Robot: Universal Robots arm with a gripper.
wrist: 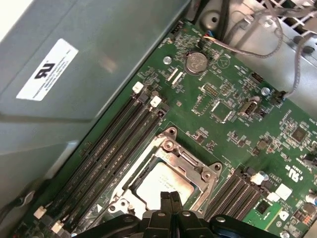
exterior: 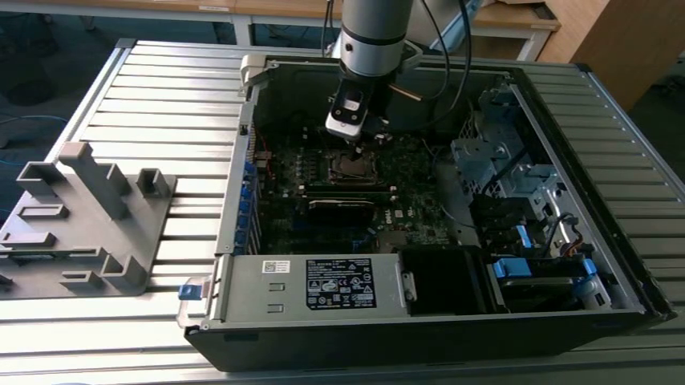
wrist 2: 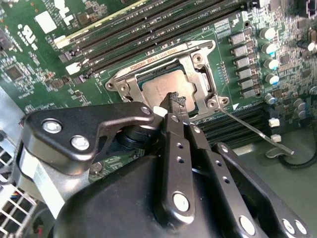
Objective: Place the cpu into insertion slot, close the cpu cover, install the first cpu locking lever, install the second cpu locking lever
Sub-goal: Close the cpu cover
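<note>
The cpu lies in the insertion slot on the green board, its grey metal top bare. It also shows in the first wrist view as the cpu. The silver cpu cover lies flat around it, framing the chip; in the first wrist view the cpu cover looks the same. My gripper is shut with nothing between its fingers, and its tips hover at the cpu's near edge. A thin silver locking lever sticks out free from the socket's corner. In the exterior view the gripper hangs just above the socket.
Long black memory slots run beside the socket. The computer case wall and the drive cage hem in the board. A power supply sits at the case front. A grey plastic fixture stands at the exterior view's left.
</note>
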